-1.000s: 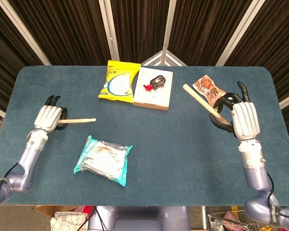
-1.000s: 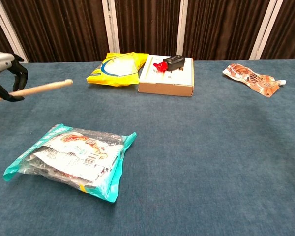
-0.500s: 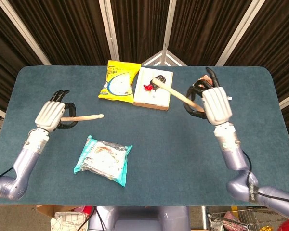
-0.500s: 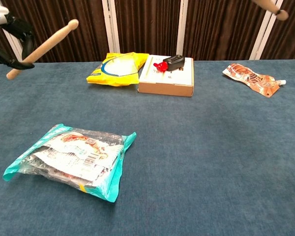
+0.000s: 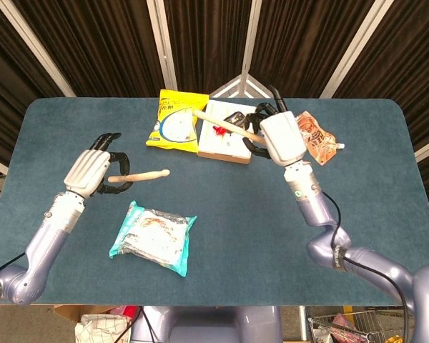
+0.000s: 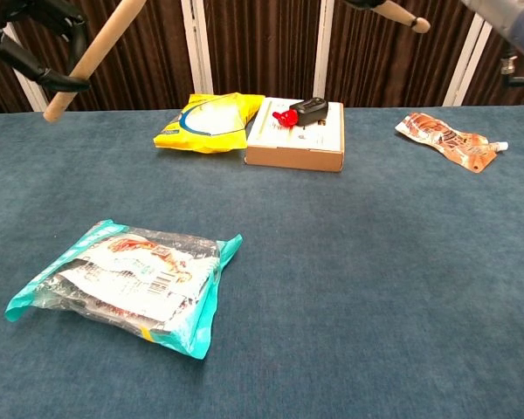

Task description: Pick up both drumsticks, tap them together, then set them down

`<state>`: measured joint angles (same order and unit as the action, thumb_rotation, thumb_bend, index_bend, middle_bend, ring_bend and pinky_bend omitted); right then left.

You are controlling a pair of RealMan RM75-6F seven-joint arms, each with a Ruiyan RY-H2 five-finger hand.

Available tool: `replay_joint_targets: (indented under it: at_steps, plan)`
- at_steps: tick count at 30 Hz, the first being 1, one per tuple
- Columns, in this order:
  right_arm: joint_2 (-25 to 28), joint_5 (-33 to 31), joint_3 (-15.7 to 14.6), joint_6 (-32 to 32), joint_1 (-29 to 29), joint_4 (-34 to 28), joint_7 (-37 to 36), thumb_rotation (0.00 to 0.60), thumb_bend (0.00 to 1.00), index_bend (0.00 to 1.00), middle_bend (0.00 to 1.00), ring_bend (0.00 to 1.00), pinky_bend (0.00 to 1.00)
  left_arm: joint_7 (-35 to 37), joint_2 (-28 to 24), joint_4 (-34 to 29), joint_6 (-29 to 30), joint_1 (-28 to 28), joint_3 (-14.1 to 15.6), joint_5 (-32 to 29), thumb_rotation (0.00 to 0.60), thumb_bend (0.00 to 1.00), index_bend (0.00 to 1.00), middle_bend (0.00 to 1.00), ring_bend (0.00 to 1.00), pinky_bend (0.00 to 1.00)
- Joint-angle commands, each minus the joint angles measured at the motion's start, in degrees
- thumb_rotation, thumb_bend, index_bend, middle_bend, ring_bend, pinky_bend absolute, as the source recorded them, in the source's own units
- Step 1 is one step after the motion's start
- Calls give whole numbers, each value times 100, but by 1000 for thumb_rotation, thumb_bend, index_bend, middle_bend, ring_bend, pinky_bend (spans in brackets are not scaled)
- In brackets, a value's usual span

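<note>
Wooden drumsticks up in the air over the blue tabletop (image 5: 272,214): one drumstick (image 5: 139,175) pinched in left robot hand (image 5: 91,172), other drumstick (image 5: 223,124) gripped by right robot hand (image 5: 280,137).

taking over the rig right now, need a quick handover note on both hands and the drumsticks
Left robot hand: grips the left drumstick, lifted above the table, tip pointing toward the centre.
Right robot hand: grips the right drumstick, raised over the white box, tip pointing left.
Done: both sticks picked up.
Left: the tips are apart, so bring them together, tap, then set both down on bare table, away from the teal packet and yellow bag.
</note>
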<state>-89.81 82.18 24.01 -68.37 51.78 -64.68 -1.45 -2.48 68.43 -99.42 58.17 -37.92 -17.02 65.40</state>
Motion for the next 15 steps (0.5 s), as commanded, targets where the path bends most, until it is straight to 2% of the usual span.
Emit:
replay_joint_targets:
  at_steps: [1,5,15]
  plan:
    - [-103,106,-37,-33,143,154,21,600,428,733,664,367,0,63,66,-119,-42,-73,-61,-108,600,393,628,589,75,0]
    - [-155,116,-43,-90,218,182,42,600,428,733,664,368,0,-99,127,-241,-104,-186,-89,-327,600,389,628,589,75,0]
    - [-124,305,-247,-333,220,187,164,600,429,738,664,367,0,-741,377,-473,196,-468,-313,-1114,600,388,627,589,78,0]
